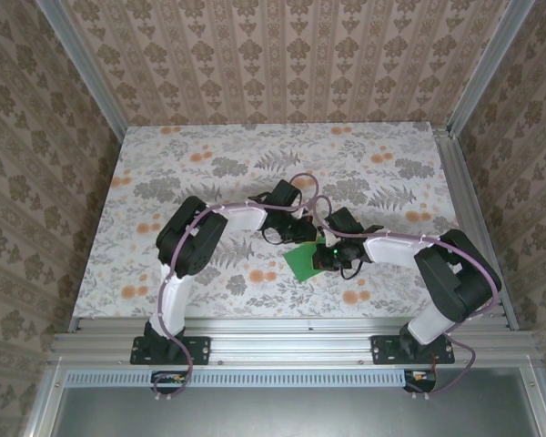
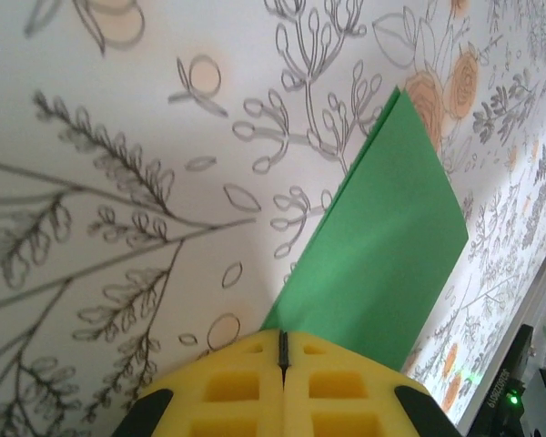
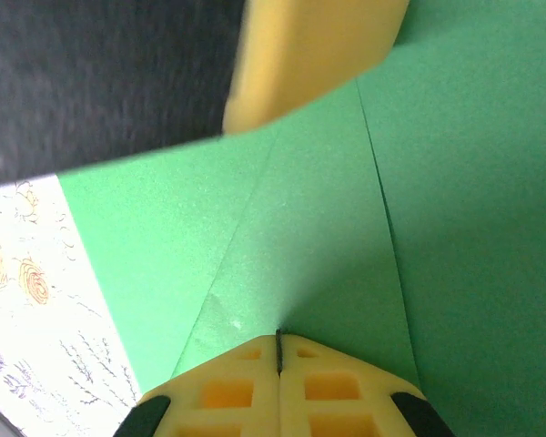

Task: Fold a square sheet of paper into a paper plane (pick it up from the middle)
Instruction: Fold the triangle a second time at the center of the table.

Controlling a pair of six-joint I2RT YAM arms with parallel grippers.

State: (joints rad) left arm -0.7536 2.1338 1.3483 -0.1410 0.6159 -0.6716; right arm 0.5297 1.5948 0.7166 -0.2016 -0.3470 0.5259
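Progress: you are early on. The square sheet of paper point(image 1: 302, 264) looks folded double with a few creases, and has no dart shape yet.
Left to do: by my judgement, the nose folds, the wing folds and the final centre crease.
Count: one sheet, two hands.
Left hand point(image 2: 282, 341): at the sheet's far edge, clenched, apparently nipping its corner.
Sheet: on the floral worktop point(image 1: 209, 164), between both hands.
Right hand point(image 3: 278, 339): at the sheet's right side, clenched, tips on the paper. You cannot tell whether it pinches.

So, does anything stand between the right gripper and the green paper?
Nothing visible does. The right gripper is shut directly on the green paper, and the left gripper pinches it too.
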